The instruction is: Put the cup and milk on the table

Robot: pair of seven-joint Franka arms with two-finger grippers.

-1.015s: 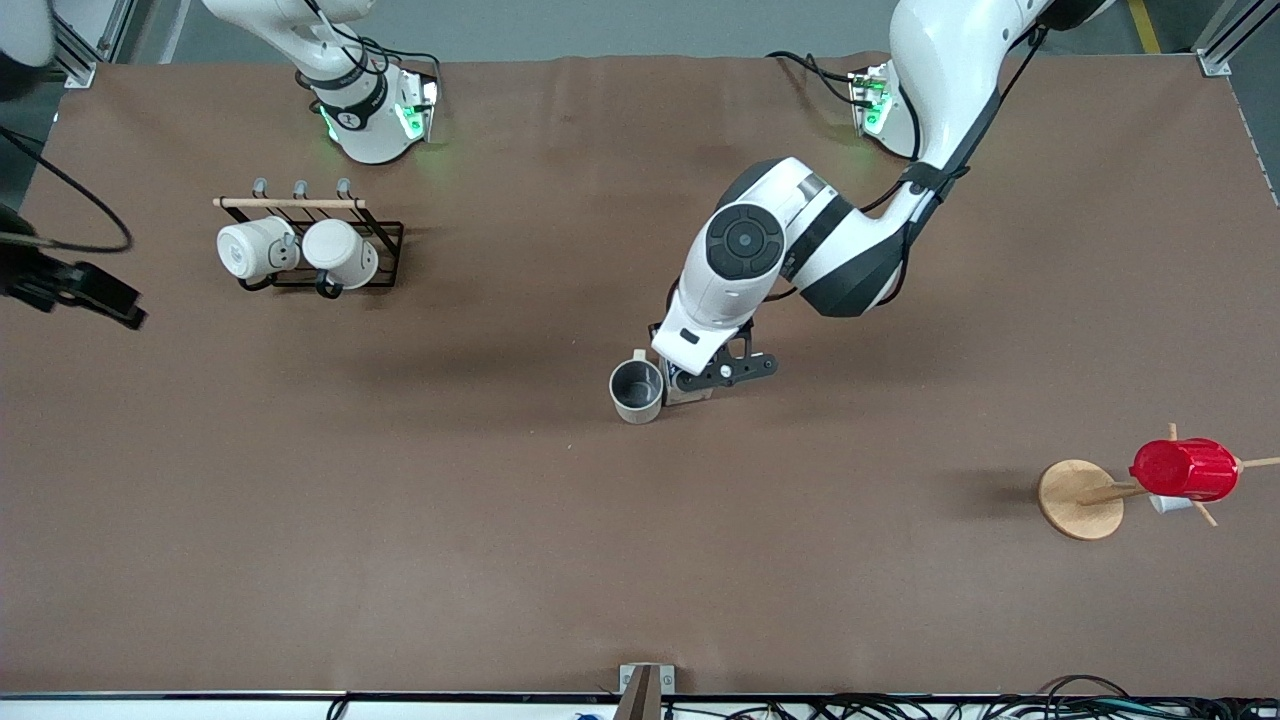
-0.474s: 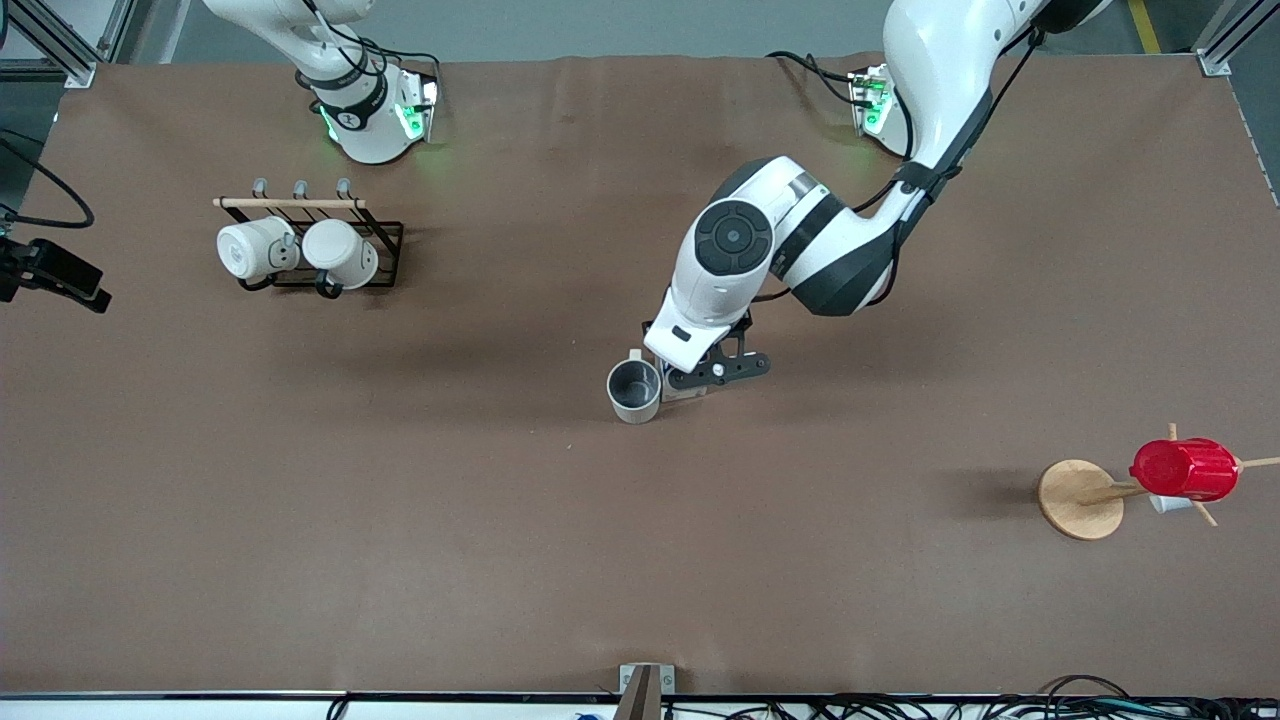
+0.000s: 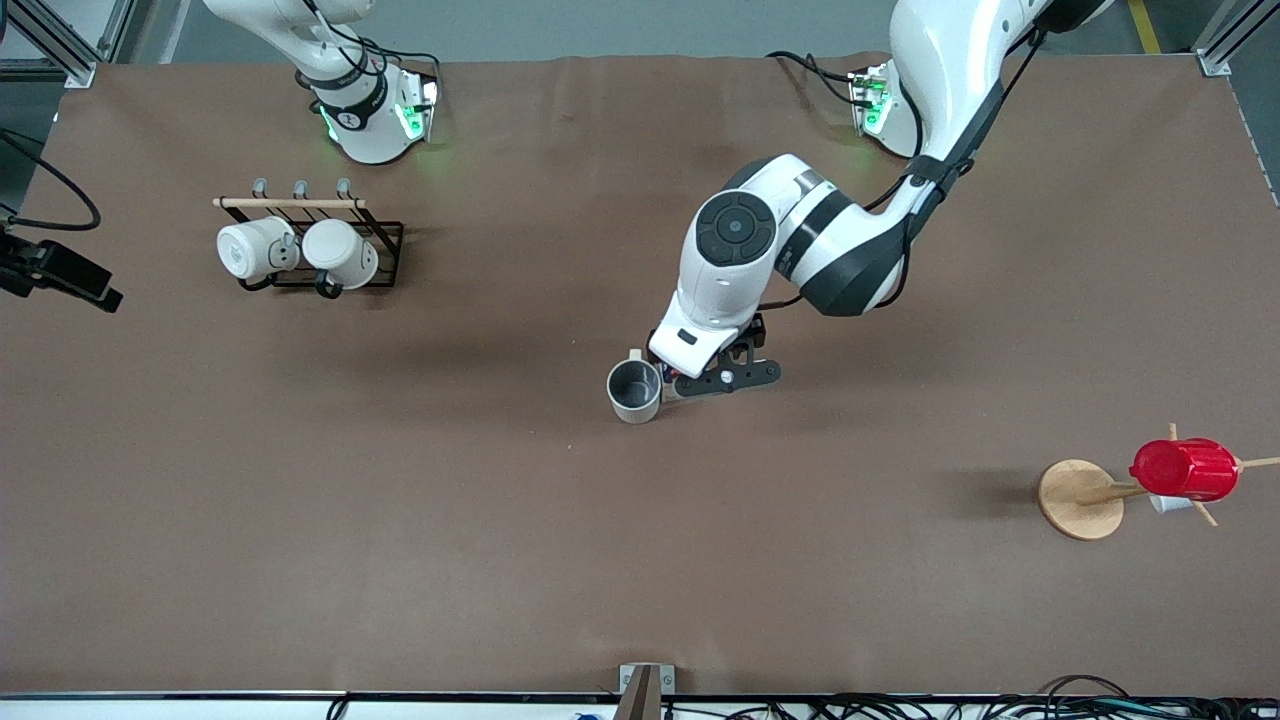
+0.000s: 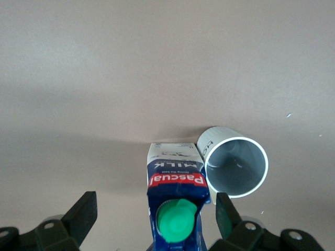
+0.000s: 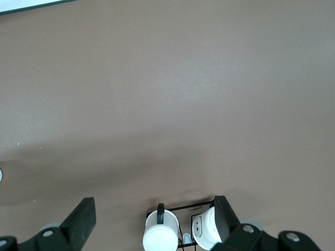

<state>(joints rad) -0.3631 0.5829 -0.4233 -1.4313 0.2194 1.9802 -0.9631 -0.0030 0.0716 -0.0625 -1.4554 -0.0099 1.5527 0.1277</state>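
Observation:
The milk (image 4: 175,180), a dark blue carton with a green cap, stands upright on the brown table (image 3: 400,550) near its middle. The cream cup (image 3: 635,390) stands upright right beside it, toward the right arm's end, and shows its grey inside in the left wrist view (image 4: 234,167). My left gripper (image 3: 722,377) hangs over the milk and hides most of it in the front view. In the left wrist view the left gripper (image 4: 154,217) is open, one finger on each side of the carton with gaps. My right gripper (image 3: 75,285) waits open at the table's edge (image 5: 154,219).
A black wire rack with two white mugs (image 3: 300,250) stands near the right arm's base and shows in the right wrist view (image 5: 161,235). A wooden peg stand (image 3: 1080,498) carrying a red ribbed cup (image 3: 1185,468) stands toward the left arm's end.
The left hand over the milk has shifted slightly and turned a little. The right gripper has barely moved at the table's edge. Cup and milk have not moved.

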